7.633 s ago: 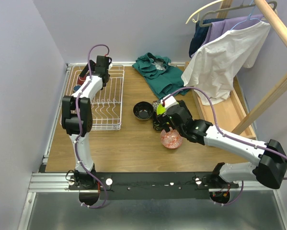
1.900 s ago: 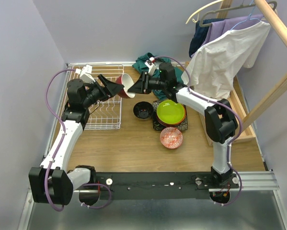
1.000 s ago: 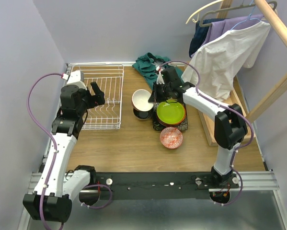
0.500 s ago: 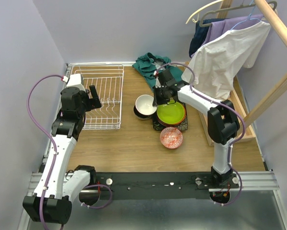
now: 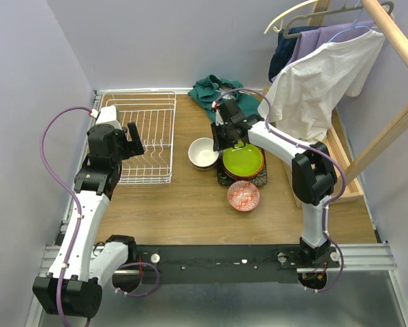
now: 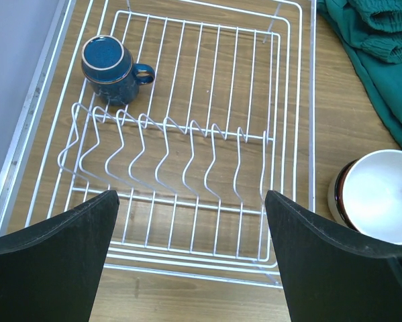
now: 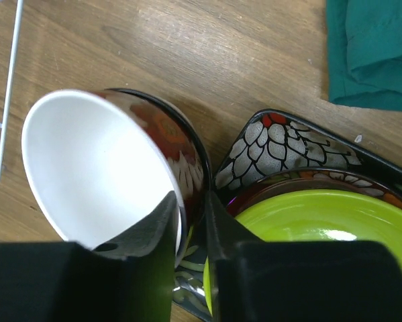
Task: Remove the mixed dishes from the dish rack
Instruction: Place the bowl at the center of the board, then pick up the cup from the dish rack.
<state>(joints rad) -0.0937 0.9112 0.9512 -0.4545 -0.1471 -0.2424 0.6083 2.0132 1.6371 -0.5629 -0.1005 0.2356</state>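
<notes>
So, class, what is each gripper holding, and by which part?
The right gripper is letting go of the white-lined bowl at its rim; the left gripper holds nothing.

Looking like a robotics lab cell staged as a home corner (not a real kitchen). Robot arms (image 5: 88, 204) are sitting bolted to an aluminium rail (image 5: 54, 255) at the table (image 5: 176, 204) edge, purple cables (image 5: 48, 129) are looping off them, and bare lilac walls (image 5: 26, 102) are boxing everything in. Household props are lying around: wire dish rack (image 5: 152, 122), red-patterned bowl (image 5: 202, 151), lime-green plate (image 5: 242, 160), green garment (image 5: 221, 102), T-shirt (image 5: 312, 82) hanging on a wooden clothes rack (image 5: 394, 37).
</notes>
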